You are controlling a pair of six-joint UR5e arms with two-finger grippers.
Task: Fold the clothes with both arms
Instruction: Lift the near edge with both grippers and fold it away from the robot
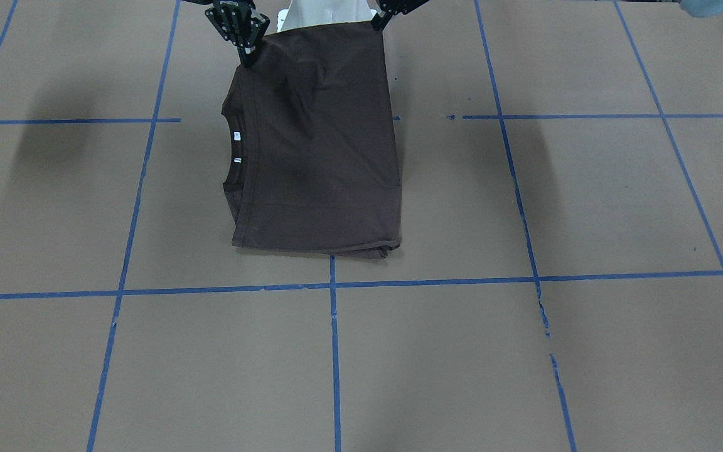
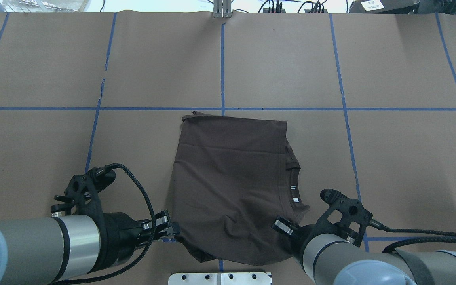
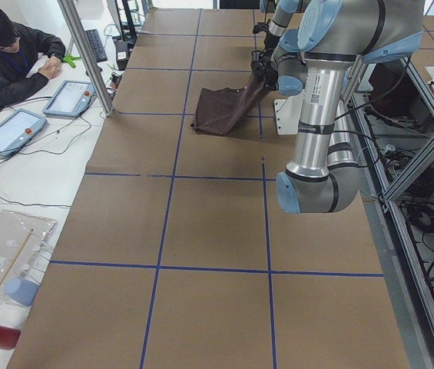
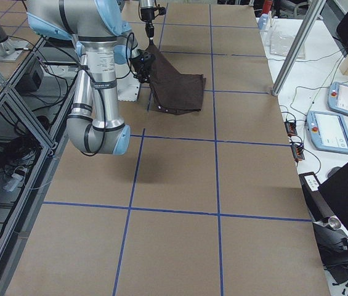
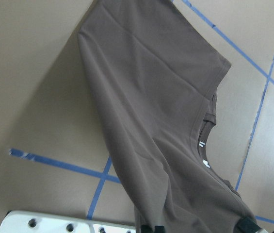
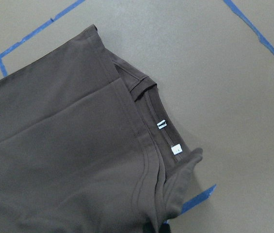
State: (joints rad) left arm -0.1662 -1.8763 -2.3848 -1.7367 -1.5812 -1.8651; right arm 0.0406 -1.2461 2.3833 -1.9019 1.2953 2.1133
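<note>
- Overhead exterior view: the dark brown short-sleeved cotton T-shirt (image 2: 232, 182) sits mid-desk, close to the robot, already doubled into a rough rectangle on the brown paper-covered desk (image 2: 402, 158) with its blue tape grid.
- The ribbed round collar (image 6: 149, 97) and its small white neck tags (image 6: 177, 149) face the robot's right side.
- The left end effector (image 2: 171, 228) is pressed together on the T-shirt's near corner on the robot's left. In the left wrist view the cloth runs down into the fingertips.
- The right end effector (image 2: 283, 227) pinches the near corner on the collar side, and the fabric bunches slightly where it is gripped.
- Both gripped corners are off the desk. The side views show the near part of the T-shirt slanting up to the two end effectors, while the far part lies flat, its far edge close to a blue tape line.
- The step in hand looks like the lift that opens a further fold: the near edge is raised and stretched between the two arms, but not yet carried over.
- The next move probably calls for both arms to travel away from the robot together, at matched height and pace so the edge stays taut and square.
- They would then lower the near edge onto the far edge and only then spread their fingers.
- The layers on the collar side are thicker, so that corner may sag or slip if the arms drift apart or closer.
</note>
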